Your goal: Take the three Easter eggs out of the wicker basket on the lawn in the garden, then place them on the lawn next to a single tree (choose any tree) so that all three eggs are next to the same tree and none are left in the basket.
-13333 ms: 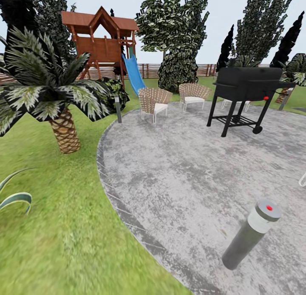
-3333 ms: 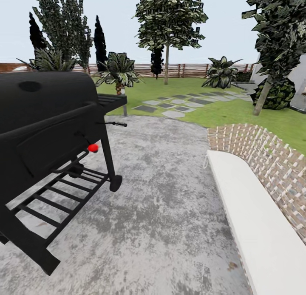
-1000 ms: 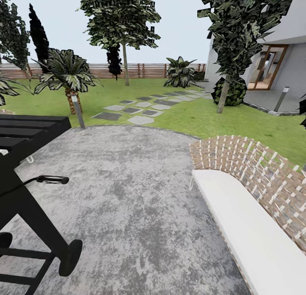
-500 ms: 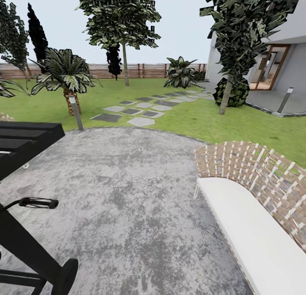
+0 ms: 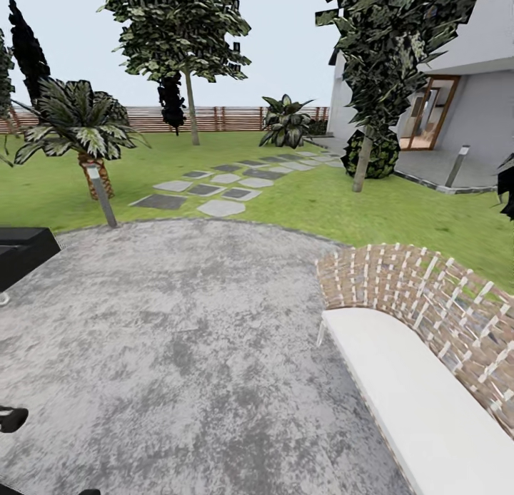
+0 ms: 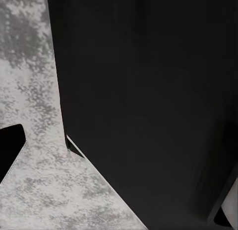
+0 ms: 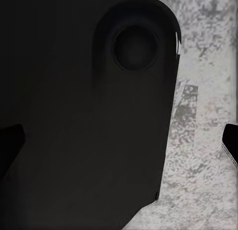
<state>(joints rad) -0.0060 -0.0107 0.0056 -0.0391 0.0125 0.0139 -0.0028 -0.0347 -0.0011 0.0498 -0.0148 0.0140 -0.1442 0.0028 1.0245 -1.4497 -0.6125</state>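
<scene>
**On the patio, facing the garden**

Grey paving (image 5: 185,324) underfoot; lawn (image 5: 400,210) and pale-trunked tree (image 5: 189,110) beyond; brown fence (image 5: 228,117) behind; black grill (image 5: 18,252) cut off at edge; wrist views blocked by dark bodywork; grip of either gripper impossible to tell.

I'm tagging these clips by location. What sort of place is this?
A simulated back garden: green lawn with stepping stones, trees and a slatted wooden fence, seen from a round paved patio beside a house.
</scene>
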